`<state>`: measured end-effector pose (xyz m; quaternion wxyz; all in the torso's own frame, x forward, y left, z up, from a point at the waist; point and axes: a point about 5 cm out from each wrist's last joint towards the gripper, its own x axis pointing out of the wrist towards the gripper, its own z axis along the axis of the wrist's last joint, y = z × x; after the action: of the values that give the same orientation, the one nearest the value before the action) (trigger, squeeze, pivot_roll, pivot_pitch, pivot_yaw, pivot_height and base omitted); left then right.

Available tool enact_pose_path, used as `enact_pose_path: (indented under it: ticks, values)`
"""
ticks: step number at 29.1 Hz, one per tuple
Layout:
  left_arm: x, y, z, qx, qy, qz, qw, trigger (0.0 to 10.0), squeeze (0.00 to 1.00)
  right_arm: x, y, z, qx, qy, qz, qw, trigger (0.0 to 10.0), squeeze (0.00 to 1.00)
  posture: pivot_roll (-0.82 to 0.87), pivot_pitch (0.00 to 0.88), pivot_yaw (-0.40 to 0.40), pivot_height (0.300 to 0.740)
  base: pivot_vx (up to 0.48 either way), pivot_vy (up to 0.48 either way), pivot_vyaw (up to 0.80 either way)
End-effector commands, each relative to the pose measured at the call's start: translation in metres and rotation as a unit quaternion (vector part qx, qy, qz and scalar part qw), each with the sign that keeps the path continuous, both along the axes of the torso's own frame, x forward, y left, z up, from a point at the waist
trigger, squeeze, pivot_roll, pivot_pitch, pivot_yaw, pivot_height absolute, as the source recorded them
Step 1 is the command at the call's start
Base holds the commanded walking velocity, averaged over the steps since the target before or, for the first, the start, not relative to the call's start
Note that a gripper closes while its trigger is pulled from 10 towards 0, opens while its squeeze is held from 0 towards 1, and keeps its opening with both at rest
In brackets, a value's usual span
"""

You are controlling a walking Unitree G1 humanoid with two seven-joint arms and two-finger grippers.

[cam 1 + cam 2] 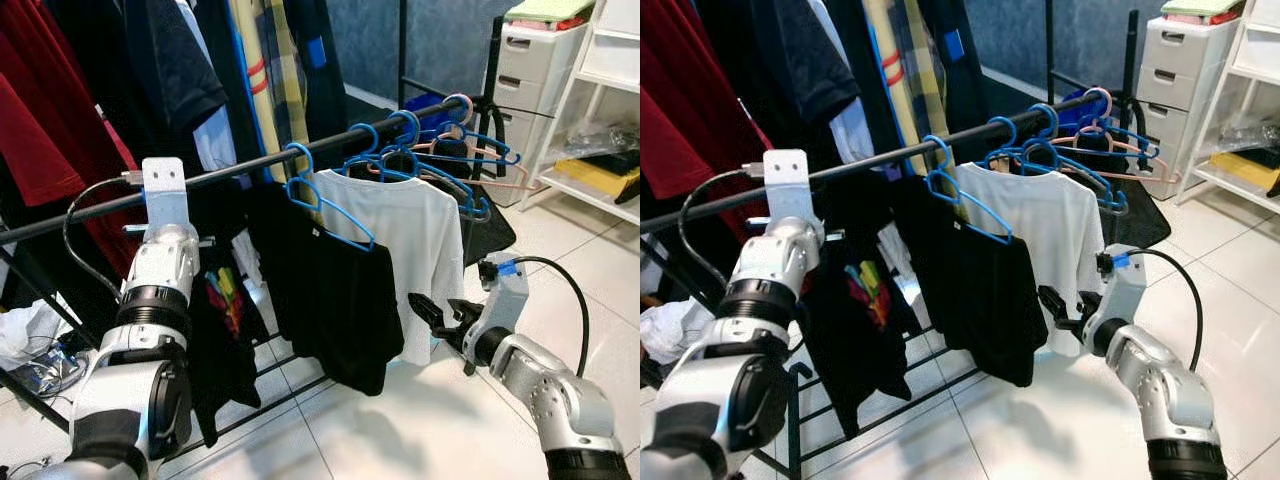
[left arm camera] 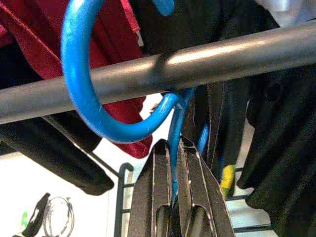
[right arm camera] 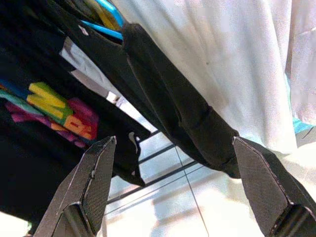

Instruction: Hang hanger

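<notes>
Smooth blue plastic hanger (image 2: 86, 94), round-section hook, is looped over the dark metal clothes rail (image 2: 207, 61); its thin stem drops straight into the left tool (image 2: 174, 197), whose two ribbed black fingers are pinched tight on it just under the rail. In the head views the left arm is raised w/ its wrist bracket at the rail, beside a black printed T-shirt (image 1: 855, 300) hanging below. Further along the rail: a black T-shirt on a blue hanger (image 1: 330, 300), then a white T-shirt (image 1: 415, 240), soft cotton w/ loose folds, then a bunch of bare blue and pink hangers (image 1: 460, 150) crowded toward the rail's far end. Right tool (image 1: 432, 312) sits low, near the hem of the white shirt, fingers spread wide, gripping nothing; well apart from the held hanger. Glossy white tiled floor (image 1: 440, 420) is open in front of the rack; white plastic drawer unit (image 1: 535, 60) stands behind on the right.
</notes>
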<state>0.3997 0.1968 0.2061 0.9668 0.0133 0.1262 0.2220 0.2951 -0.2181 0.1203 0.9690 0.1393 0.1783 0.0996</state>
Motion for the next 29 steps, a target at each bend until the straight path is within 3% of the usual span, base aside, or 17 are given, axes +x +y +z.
enact_pose_path:
  ticks: [1,11,23,24,25,29]
  values:
    - [0.002,0.009,0.013,0.009,-0.022,0.015,1.0,10.0,0.0,-0.002,0.006,-0.001,0.002,0.003,0.006,1.0,10.0,0.0,-0.11,0.051,0.165,0.74,0.0,0.0,0.0]
    - [0.003,0.008,-0.001,0.032,0.022,0.013,0.999,10.0,0.0,-0.014,0.012,-0.002,0.006,0.009,0.006,1.0,10.0,0.0,-0.11,0.109,0.189,0.74,0.0,0.0,0.0]
    - [0.003,0.004,-0.013,0.031,0.05,-0.001,0.998,10.0,0.0,-0.018,0.013,0.0,0.005,0.01,0.001,1.0,10.0,0.0,-0.11,0.126,0.194,0.74,0.0,0.0,0.0]
    - [0.003,0.004,-0.014,0.027,0.052,-0.004,0.998,10.0,0.68,-0.019,0.013,0.001,0.004,0.01,0.001,1.0,10.0,0.0,-0.11,0.126,0.194,0.74,0.0,0.0,0.0]
    - [0.003,0.004,-0.014,0.023,0.045,-0.008,0.999,10.0,1.0,-0.019,0.013,0.0,0.003,0.011,0.0,1.0,10.0,0.0,-0.11,0.125,0.188,0.74,0.0,0.0,0.0]
    - [0.004,0.005,-0.012,0.025,0.031,-0.014,0.999,10.0,1.0,-0.019,0.013,0.001,0.002,0.012,0.0,1.0,10.0,0.0,-0.11,0.123,0.186,0.74,0.0,0.0,0.0]
